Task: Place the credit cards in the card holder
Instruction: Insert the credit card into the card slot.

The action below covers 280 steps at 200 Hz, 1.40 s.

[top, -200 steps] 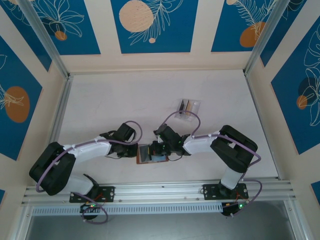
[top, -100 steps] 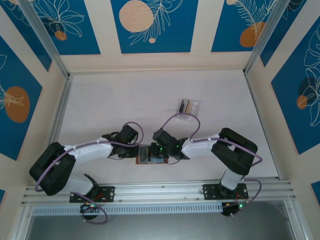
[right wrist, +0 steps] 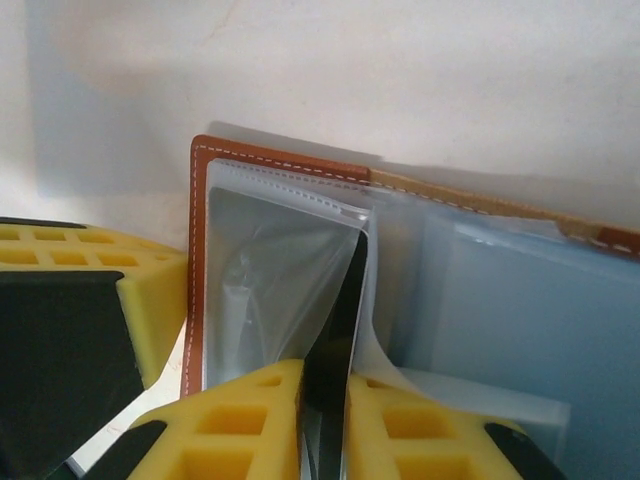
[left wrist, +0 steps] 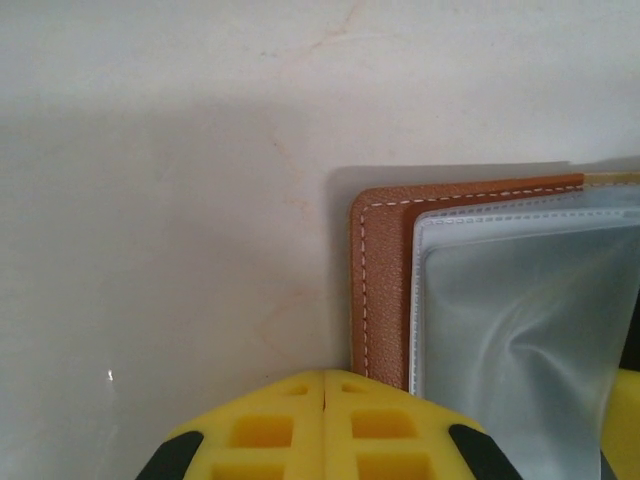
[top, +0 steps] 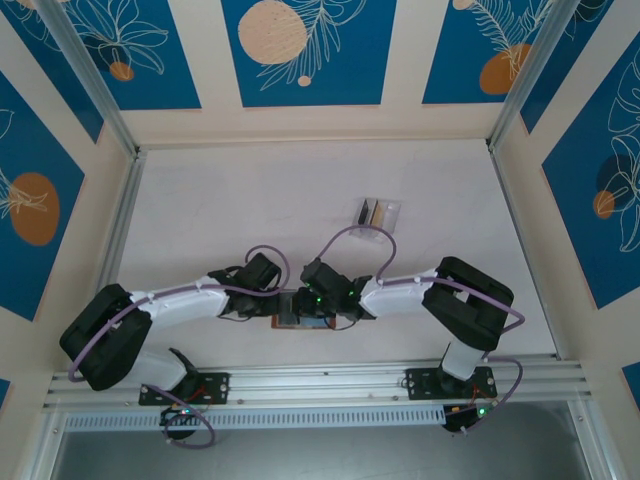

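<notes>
In the last second your two arms have barely moved over the card holder [top: 303, 322], which lies open near the middle of the desk's [top: 220, 200] near edge. It was partly covered by them before, and it still is. The left gripper [left wrist: 325, 425] has its jaws pressed together and sits at the holder's left edge, seemingly bracing it. The right gripper [right wrist: 328, 420] has its jaws close on both faces of a black card [right wrist: 335, 330], held edge-on with its tip at the mouth of a clear sleeve [right wrist: 270, 290]. You look to be mid-insertion, so keep the card lined up with that opening. More cards seem to wait in the clear tray [top: 395, 207], further back on the desk.
</notes>
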Tool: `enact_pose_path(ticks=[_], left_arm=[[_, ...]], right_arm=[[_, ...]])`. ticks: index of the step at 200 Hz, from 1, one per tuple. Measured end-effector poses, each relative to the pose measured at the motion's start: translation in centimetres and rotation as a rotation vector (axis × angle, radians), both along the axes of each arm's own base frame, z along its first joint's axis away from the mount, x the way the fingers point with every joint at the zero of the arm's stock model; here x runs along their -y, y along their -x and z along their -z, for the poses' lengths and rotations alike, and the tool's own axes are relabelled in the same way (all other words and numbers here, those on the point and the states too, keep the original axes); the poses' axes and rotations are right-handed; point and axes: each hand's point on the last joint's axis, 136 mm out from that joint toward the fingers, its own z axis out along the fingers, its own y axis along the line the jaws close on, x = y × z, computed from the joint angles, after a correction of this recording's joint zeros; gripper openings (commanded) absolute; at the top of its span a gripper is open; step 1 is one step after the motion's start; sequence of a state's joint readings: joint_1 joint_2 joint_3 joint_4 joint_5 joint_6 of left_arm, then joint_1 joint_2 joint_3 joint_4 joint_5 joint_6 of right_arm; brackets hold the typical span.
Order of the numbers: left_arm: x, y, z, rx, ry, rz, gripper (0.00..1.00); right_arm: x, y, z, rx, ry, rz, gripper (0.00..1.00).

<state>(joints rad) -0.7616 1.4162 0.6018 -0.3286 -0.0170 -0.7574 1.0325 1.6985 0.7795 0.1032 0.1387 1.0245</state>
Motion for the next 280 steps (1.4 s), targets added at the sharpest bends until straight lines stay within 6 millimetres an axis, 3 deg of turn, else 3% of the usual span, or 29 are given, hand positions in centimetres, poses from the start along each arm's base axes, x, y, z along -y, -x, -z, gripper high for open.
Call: enact_pose_path(ticks=[59, 128, 152, 188, 228, 280], left_arm=[[-0.2, 0.1, 0.1, 0.014, 0.023, -0.049, 0.03], [-0.2, 0.1, 0.1, 0.025, 0.029, -0.043, 0.03], [-0.1, 0.0, 0.0, 0.030, 0.030, -0.034, 0.03], [0.1, -0.1, -0.1, 0.034, 0.029, -0.023, 0.03], [0.0, 0.0, 0.0, 0.030, 0.027, -0.023, 0.03], [0.0, 0.0, 0.1, 0.029, 0.029, -0.025, 0.03]], right_arm=[[0.9, 0.9, -1.3, -0.037, 0.160, -0.143, 0.30], [3.5, -0.3, -4.6, -0.013, 0.299, -0.177, 0.32], [4.7, -0.2, -4.0, -0.008, 0.385, -0.168, 0.34], [6.1, 0.0, -1.3, -0.028, 0.516, -0.167, 0.36], [6.5, -0.1, 0.3, -0.041, 0.571, -0.168, 0.37], [6.6, -0.4, 0.3, -0.022, 0.608, -0.173, 0.24]])
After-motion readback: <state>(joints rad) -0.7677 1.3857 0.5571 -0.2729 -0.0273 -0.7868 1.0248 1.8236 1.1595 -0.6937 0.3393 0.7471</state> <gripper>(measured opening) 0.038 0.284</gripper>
